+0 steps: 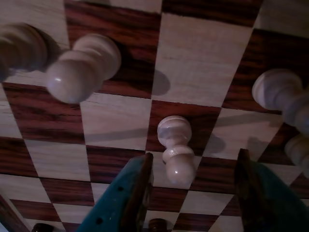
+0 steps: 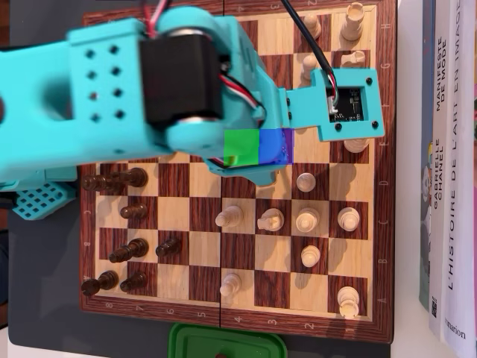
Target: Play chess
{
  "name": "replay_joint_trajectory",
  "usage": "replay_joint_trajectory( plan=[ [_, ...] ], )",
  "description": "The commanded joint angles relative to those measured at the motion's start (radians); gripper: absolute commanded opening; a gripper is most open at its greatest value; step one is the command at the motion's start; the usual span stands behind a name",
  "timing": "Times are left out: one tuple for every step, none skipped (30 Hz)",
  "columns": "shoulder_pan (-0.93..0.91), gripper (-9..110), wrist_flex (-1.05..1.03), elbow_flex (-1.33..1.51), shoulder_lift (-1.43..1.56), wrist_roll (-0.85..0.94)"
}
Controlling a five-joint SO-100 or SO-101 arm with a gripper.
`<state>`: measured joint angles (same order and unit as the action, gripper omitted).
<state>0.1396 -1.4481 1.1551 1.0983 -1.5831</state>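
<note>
I am seeing the gripper (image 1: 193,193) hanging open over the chessboard (image 1: 203,58). A white pawn (image 1: 176,152) is standing between its jaws, untouched.

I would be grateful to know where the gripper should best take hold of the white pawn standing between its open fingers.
Grip the white pawn at the narrow neck below its round head, coming straight down from above. It stands upright and apart from its neighbours, and the gripper is open with a finger on either side of it.

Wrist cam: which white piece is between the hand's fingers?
The small white pawn at lower centre, standing between the two teal fingers of the open hand. The other white pieces sit farther up the board or off to the sides.
</note>
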Motion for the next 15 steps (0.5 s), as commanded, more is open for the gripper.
replay_joint_trajectory(
  plan=[
    [-0.009,23,0.009,-0.046,0.011,-0.002],
    [-0.009,23,0.014,-0.052,0.009,-0.002],
    [-0.008,23,0.025,-0.057,0.002,0.0],
    [-0.005,23,0.04,-0.057,0.0,0.002],
    [-0.003,23,0.052,-0.054,0.0,0.003],
    [-0.002,23,0.057,-0.051,0.0,0.003],
    [-0.002,23,0.057,-0.049,0.0,0.003],
    [-0.002,23,0.057,-0.049,0.0,0.003],
    [-0.002,23,0.055,-0.051,0.0,0.003],
    [-0.002,23,0.054,-0.051,0.0,0.003],
    [-0.003,23,0.054,-0.051,0.0,0.003],
    [-0.003,23,0.052,-0.049,0.0,0.003],
    [-0.005,23,0.052,-0.048,0.0,0.003],
    [-0.006,23,0.052,-0.048,0.0,0.005],
    [-0.006,23,0.051,-0.046,0.0,0.005]
  ],
)
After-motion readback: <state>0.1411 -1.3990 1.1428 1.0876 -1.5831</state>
